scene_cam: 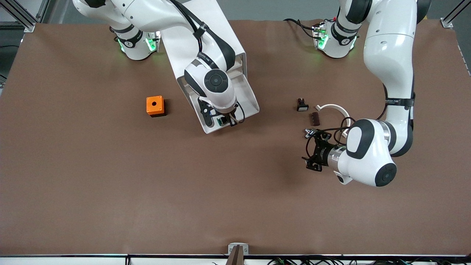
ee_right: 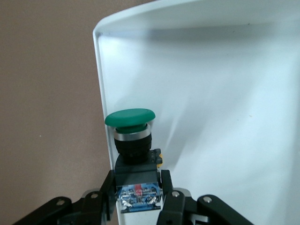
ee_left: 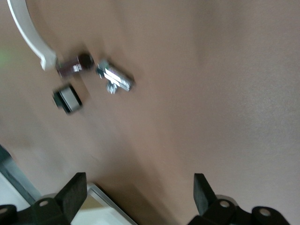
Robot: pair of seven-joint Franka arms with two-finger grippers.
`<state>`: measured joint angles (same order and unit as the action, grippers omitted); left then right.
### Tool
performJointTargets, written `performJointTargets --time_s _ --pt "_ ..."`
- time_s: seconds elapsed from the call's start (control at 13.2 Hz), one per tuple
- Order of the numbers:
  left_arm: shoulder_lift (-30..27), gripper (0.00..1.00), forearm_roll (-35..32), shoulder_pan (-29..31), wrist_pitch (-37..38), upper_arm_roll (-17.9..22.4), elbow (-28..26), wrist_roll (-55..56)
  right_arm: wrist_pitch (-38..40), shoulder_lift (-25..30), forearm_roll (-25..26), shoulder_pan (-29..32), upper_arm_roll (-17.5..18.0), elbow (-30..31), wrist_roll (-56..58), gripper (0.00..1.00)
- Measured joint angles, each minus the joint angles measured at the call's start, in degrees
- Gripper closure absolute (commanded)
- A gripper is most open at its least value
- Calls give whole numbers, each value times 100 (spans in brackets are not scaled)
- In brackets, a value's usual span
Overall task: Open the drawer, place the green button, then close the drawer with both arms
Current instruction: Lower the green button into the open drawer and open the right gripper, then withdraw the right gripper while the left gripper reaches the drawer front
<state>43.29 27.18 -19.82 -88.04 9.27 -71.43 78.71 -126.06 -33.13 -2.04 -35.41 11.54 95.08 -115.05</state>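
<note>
Your right gripper [scene_cam: 225, 121] is over the front end of the pulled-out drawer [scene_cam: 247, 96], fingers clamped on the black-and-blue body of the button [ee_right: 132, 140], green cap pointing sideways. So the button is held in the air, just inside the drawer's front wall, not yet resting on the tray as far as the right wrist view shows. The step in hand looks like the placing.

To do it well: bring the button a little deeper into the tray, away from the front rim, so it can't tip out over the wall. Lower until cap or body meets the floor, then spread the fingers only enough to free it. Lift straight up so the pads don't drag it. The round cap may roll the button sideways on smooth plastic, so release low.

Your left gripper [scene_cam: 312, 156] is moving; it is over bare table toward the left arm's end, fingers wide apart and holding nothing. Near it lie a black button with white cap [scene_cam: 302, 106], a small dark block [scene_cam: 315, 118], a white curved piece [scene_cam: 335, 109] and a small metal part [scene_cam: 309, 132]. An orange box [scene_cam: 155, 106] sits toward the right arm's end.

Writing: a small band on the left arm's forearm carries tiny print, not readable. Nothing legible on the button's blue part.
</note>
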Motion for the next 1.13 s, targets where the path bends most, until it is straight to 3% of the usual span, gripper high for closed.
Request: performJointTargets --time_s 0.08,0.15,0.38,0.53,0.91,1.13 --pt "-50 0 -275 -2 77 -3 0 -333 1 -2 0 0 -4 -8 -15 3" --pt "-81 0 -495 -5 130 -5 -2 -688 2 -2 0 0 -6 -21 -26 0" --pt "-86 0 -739 -82 160 -19 -42 -1780 220 7 5 3 -13 -182 -30 0" --pt "-84 0 -765 -181 81 -25 -68 -2509 757 78 34 96 -48 -578 192 0" --pt "-28 0 -774 -595 -335 -49 -136 -3600 2981 337 51 1214 -103 -1860 3355 0" --pt "97 0 -777 -1070 -893 -82 -222 -3961 3608 508 61 2111 -110 -2263 5134 0"
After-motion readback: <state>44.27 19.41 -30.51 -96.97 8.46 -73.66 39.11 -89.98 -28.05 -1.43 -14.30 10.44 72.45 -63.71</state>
